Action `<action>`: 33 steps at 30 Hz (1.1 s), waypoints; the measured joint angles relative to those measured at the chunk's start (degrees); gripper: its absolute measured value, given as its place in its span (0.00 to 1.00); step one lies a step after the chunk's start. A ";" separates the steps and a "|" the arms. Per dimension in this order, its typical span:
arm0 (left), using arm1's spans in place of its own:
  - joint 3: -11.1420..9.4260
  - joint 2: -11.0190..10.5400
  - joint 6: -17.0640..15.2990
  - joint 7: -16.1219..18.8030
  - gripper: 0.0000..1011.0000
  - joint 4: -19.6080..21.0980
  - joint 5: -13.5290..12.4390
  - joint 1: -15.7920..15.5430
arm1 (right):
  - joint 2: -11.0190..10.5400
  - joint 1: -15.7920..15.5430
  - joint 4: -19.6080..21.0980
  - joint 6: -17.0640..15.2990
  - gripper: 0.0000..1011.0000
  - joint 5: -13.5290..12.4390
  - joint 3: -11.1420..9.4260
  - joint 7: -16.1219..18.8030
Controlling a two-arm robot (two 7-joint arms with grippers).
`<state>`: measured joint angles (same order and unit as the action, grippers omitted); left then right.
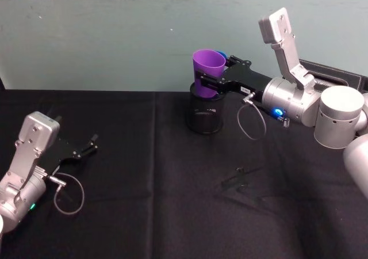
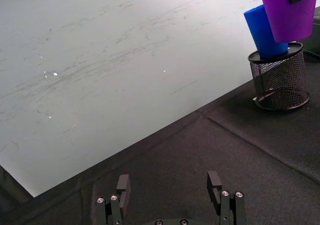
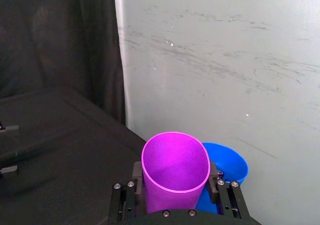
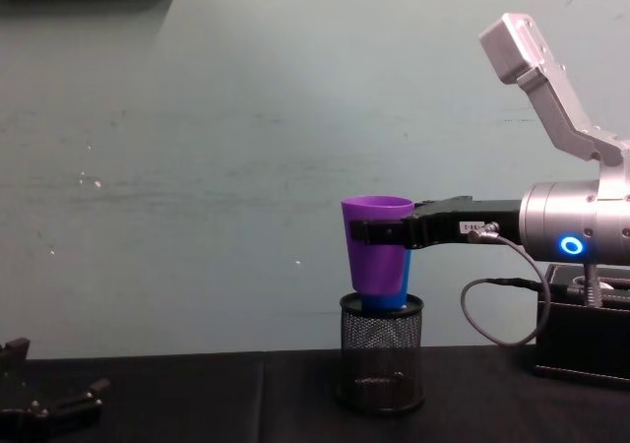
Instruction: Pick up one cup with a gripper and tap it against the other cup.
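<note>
My right gripper is shut on the purple cup, holding it upright just above the black wire-mesh pen holder near the back wall. The blue cup stands upright on top of that holder, right behind the purple cup. In the right wrist view the purple cup sits between my fingers, its rim against the blue cup's rim; whether they touch I cannot tell. From the chest, the purple cup covers most of the blue cup. My left gripper rests open at the table's left.
A black cloth covers the table, with a pale wall close behind the holder. A black box stands at the back right under my right arm. A cable loop hangs from the right wrist.
</note>
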<state>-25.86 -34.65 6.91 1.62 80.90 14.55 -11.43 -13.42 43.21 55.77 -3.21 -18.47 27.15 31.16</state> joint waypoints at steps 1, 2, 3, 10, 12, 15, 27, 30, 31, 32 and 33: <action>0.00 0.00 0.00 0.00 1.00 0.00 0.00 0.00 | 0.00 0.00 0.00 0.00 0.72 0.00 0.00 0.00; 0.00 0.00 0.00 0.00 1.00 0.00 0.00 0.00 | 0.00 0.00 0.00 0.00 0.72 0.00 0.00 0.00; 0.00 0.00 0.00 0.00 1.00 0.00 0.00 0.00 | 0.00 0.00 0.00 0.00 0.72 0.00 0.00 0.00; 0.00 0.00 0.00 0.00 1.00 0.00 0.00 0.00 | 0.00 0.00 0.00 0.00 0.72 0.00 0.00 0.00; 0.00 0.00 0.00 0.00 1.00 0.00 0.00 0.00 | 0.00 0.00 0.00 0.00 0.72 0.00 0.00 0.00; 0.00 0.00 0.00 0.00 1.00 0.00 0.00 0.00 | 0.00 0.00 0.00 0.00 0.72 0.00 0.00 0.00; 0.00 0.00 0.00 0.00 1.00 0.00 0.00 0.00 | 0.00 0.00 0.00 0.00 0.72 0.00 0.00 0.00; 0.00 0.00 0.00 0.00 1.00 0.00 0.00 0.00 | 0.00 0.00 0.00 0.00 0.72 0.00 0.00 0.00; 0.00 0.00 0.00 0.00 1.00 0.00 0.00 0.00 | 0.00 0.00 0.00 0.00 0.72 0.00 0.00 0.00; 0.00 0.00 0.00 0.00 1.00 0.00 0.00 0.00 | 0.00 0.00 0.00 0.00 0.72 0.00 0.00 0.00; 0.00 0.00 0.00 0.00 1.00 0.00 0.00 0.00 | 0.00 0.00 0.00 0.00 0.72 0.00 0.00 0.01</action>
<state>-25.86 -34.64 6.91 1.62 80.90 14.55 -11.43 -13.42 43.22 55.77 -3.22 -18.47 27.15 31.17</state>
